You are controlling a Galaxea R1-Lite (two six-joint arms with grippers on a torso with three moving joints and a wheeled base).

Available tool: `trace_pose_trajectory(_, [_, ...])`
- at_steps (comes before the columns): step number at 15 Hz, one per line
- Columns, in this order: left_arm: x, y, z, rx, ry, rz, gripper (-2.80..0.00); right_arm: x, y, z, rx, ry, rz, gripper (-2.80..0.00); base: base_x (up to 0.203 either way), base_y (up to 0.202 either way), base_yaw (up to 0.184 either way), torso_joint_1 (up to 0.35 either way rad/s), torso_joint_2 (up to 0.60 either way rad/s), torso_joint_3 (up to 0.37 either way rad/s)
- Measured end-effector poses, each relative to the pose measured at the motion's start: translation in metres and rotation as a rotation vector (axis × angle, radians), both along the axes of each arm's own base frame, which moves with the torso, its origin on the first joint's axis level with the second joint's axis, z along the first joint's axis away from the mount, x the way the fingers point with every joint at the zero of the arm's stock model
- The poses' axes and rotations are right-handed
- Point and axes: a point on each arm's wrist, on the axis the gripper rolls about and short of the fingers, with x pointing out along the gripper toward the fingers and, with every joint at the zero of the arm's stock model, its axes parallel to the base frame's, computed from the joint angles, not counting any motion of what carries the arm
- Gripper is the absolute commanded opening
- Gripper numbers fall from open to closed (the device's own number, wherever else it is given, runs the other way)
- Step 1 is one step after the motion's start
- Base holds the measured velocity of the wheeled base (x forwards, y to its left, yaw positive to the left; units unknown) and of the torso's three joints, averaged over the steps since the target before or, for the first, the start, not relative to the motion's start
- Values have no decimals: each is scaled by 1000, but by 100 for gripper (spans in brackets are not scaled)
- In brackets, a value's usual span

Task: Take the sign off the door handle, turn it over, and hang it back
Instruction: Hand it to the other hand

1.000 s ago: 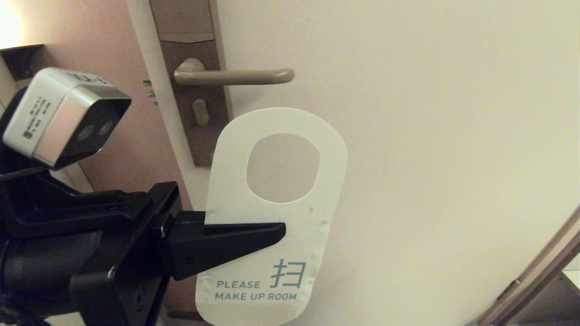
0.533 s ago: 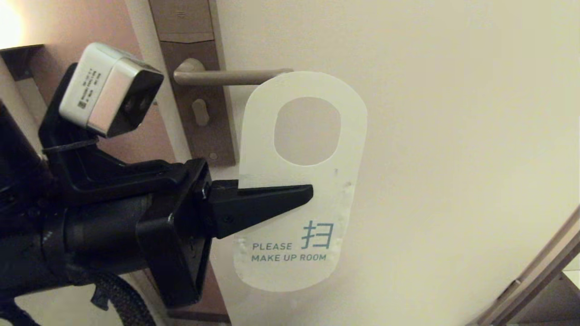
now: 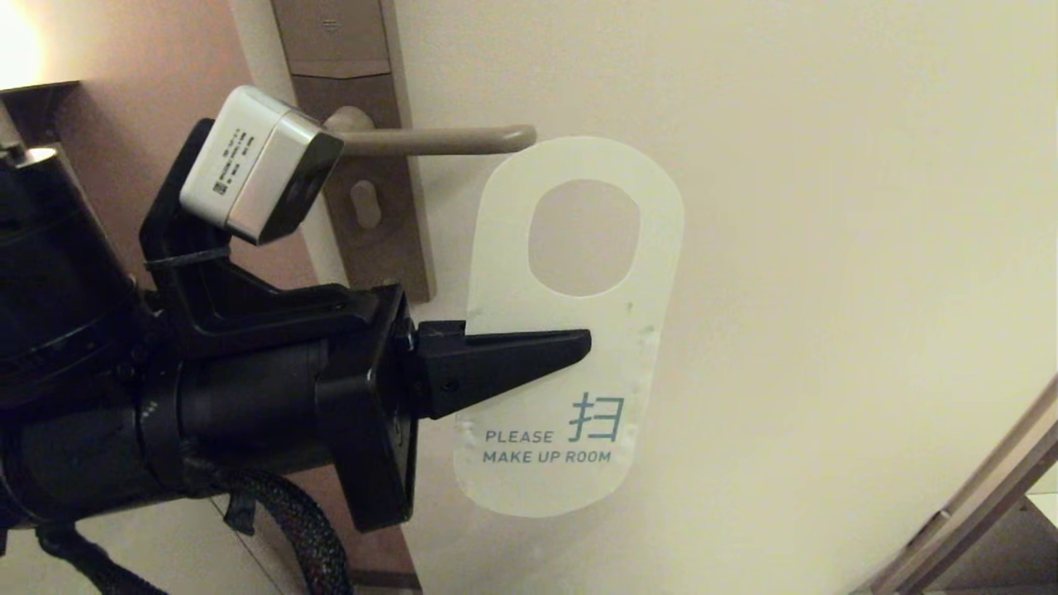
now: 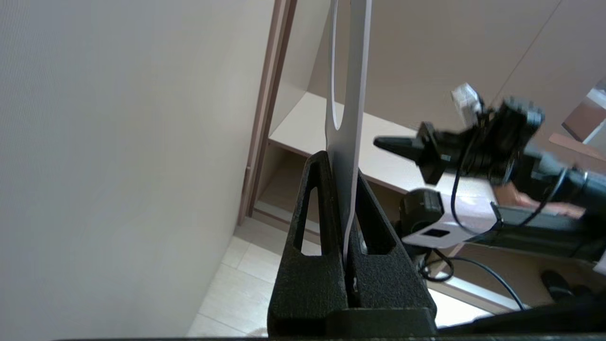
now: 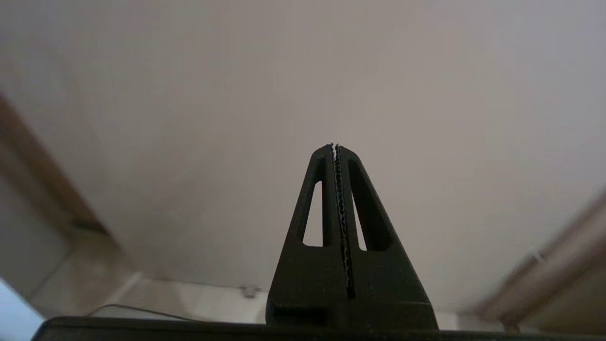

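Note:
The sign (image 3: 570, 364) faces me with its white "PLEASE MAKE UP ROOM" side, upright, oval hole at the top. My left gripper (image 3: 579, 343) is shut on its middle left edge and holds it in front of the door. The sign's top rim sits about level with the rounded end of the door handle (image 3: 438, 140), just overlapping it in the head view. In the left wrist view the sign (image 4: 348, 94) shows edge-on, pinched between the fingers (image 4: 322, 199). My right gripper (image 5: 334, 147) is shut and empty, pointing at a plain surface; it is out of the head view.
The handle sits on a tall bronze lock plate (image 3: 339, 49) with a small thumb-turn knob (image 3: 364, 204) below the lever. The cream door (image 3: 826, 248) fills the right side. The right arm (image 4: 473, 147) shows in the left wrist view, before a shelf.
My left gripper has carried the sign up and to the right, from below the handle to level with the lever's end. The arm has come further into the head view.

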Motion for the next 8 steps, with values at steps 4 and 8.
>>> trace_pose_trajectory(4, [6,-6,7,-12,-14,-9,-280,34,8,43,31,38,333,-280,0,0,0,0,0,0])
trace_pose_trajectory(8, [11,-17,11,-19,-21,-25,-280,62,15,62,83,79,706,-280,0,0,0,0,0,0])
